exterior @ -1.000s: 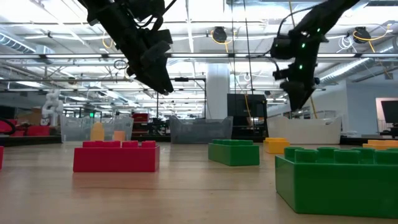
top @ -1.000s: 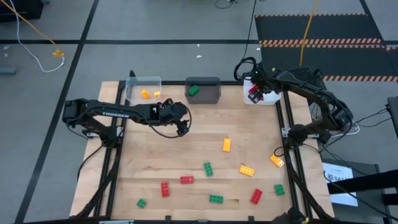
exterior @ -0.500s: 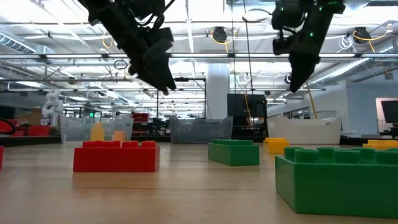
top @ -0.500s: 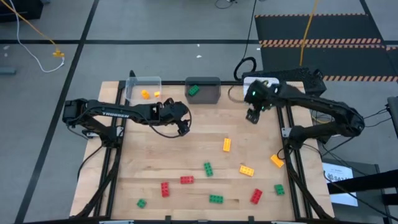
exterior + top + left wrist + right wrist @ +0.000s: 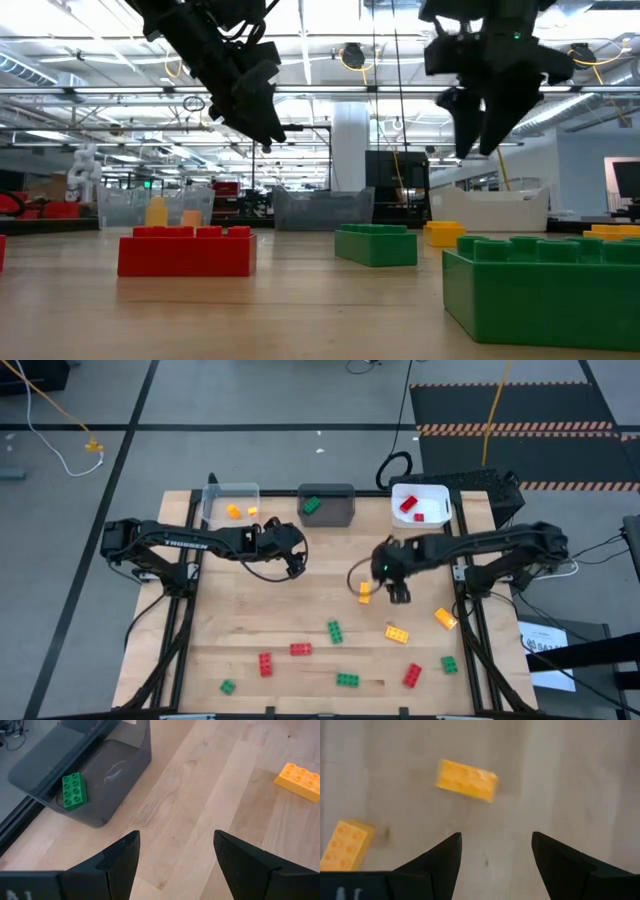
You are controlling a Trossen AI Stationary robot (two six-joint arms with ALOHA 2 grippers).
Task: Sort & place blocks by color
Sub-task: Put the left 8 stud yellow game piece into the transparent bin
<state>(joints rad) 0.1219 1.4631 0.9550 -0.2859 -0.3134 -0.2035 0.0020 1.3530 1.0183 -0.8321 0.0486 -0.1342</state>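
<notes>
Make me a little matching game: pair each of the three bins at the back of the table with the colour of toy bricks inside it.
Bins:
1. clear plastic bin
2. dark grey plastic bin
3. white plastic bin

Brick colours:
A. red
B. orange
C. green

Pairs: 1-B, 2-C, 3-A
</notes>
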